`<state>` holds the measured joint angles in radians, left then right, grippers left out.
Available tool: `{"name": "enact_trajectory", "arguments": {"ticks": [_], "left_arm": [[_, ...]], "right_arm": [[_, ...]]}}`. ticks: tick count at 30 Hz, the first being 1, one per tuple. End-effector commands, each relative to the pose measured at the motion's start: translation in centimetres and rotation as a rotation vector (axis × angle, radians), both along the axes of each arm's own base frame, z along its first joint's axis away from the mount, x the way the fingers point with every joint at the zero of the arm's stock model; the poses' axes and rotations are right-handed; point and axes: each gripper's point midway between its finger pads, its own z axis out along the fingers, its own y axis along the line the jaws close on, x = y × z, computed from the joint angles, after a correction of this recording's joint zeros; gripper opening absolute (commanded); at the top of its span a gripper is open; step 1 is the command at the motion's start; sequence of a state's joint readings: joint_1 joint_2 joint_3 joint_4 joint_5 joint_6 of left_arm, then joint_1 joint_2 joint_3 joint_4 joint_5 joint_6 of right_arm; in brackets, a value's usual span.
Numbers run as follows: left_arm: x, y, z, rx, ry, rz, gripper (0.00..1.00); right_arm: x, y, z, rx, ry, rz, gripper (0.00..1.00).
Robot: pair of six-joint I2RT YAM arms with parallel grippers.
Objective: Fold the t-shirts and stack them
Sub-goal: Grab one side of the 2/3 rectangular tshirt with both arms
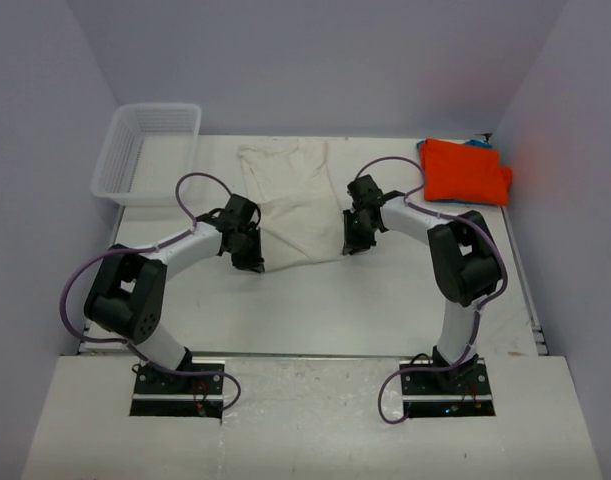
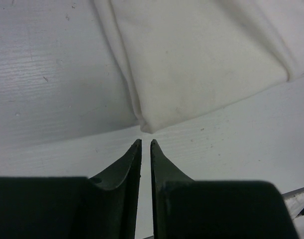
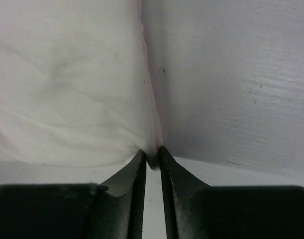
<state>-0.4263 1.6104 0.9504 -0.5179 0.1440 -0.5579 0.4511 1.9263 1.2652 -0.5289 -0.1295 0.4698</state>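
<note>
A cream t-shirt (image 1: 290,205) lies spread on the white table between my two arms. My left gripper (image 1: 255,263) is at its near left corner. In the left wrist view the left gripper (image 2: 146,142) has its jaws a narrow slit apart with nothing between them, and the cream t-shirt (image 2: 201,64) corner lies just past the tips, apart from them. My right gripper (image 1: 353,246) is at the near right corner. The right wrist view shows the right gripper (image 3: 152,152) closing on a pinch of the cream t-shirt (image 3: 67,89) edge. A folded orange t-shirt (image 1: 463,172) sits at the back right, over a blue edge (image 1: 477,142).
A white plastic mesh basket (image 1: 160,106) stands at the back left corner of the table. Grey walls close in the table on the left, the back and the right.
</note>
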Motion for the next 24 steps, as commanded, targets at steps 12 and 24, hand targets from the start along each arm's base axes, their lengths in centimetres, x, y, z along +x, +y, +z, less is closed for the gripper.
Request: {"name": "enact_trajectory", "arguments": {"ticks": [12,24], "left_arm": [[0.9,1.3,0.2,0.075,-0.052,0.041,0.37],[1.8,0.2,-0.3,0.042,-0.061,0.029,0.41]], "right_arm": [[-0.6,0.1,-0.7,0.023,0.006,-0.010,0.00],[-0.7,0.0,-1.0,0.022,0.011,-0.003,0.00]]}}
